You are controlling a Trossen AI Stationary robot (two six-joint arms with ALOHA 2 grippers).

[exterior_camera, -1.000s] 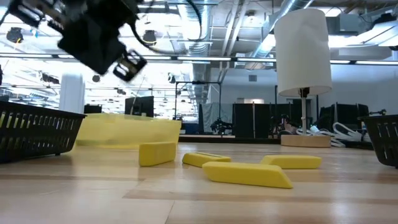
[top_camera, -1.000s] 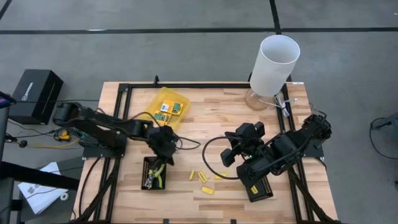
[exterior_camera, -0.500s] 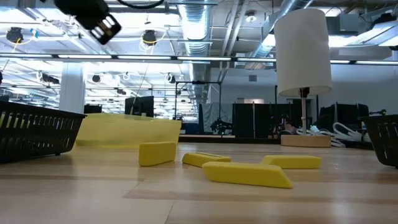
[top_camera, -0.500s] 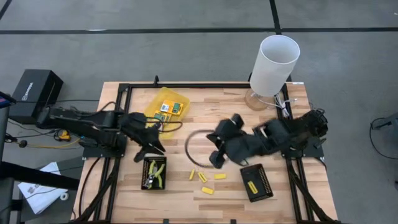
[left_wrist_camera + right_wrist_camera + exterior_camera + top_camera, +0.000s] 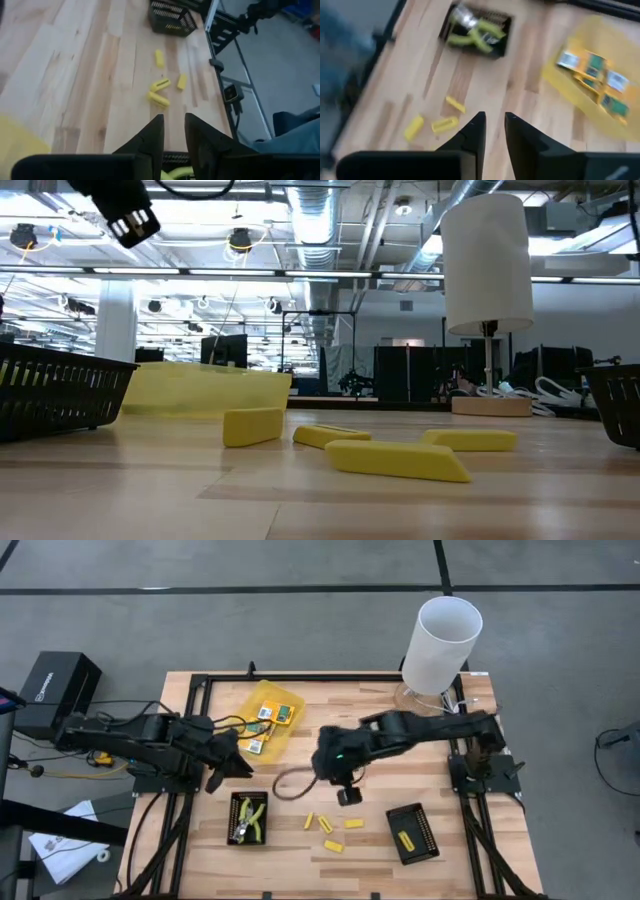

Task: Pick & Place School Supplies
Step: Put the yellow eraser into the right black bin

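Several yellow stubby pieces [image 5: 328, 828] lie flat on the wood in the table's near middle, and one more lies in the right black tray [image 5: 413, 833]. The plier-like tool [image 5: 248, 820] lies in the left black tray [image 5: 235, 802]. Three packets [image 5: 270, 720] rest in the translucent yellow container [image 5: 262, 698]. My left gripper [image 5: 225, 766] hovers between that container and the left tray, fingers slightly open and holding nothing. My right gripper [image 5: 347, 796] hangs over the table's middle, just beyond the pieces [image 5: 445, 124], also slightly open and holding nothing.
A white lamp [image 5: 440, 645] stands at the table's far right corner, its cord beside it. A dark cable loops in the air near the right gripper. Black frame rails [image 5: 190, 700] run along the table's sides. A black box [image 5: 55, 690] sits off the left edge.
My left gripper has risen from the left tray and drawn back toward the table's left and far side; the plier-like tool stays in the tray. My right arm has swung from over the right tray toward the table's middle, stretching out leftward.
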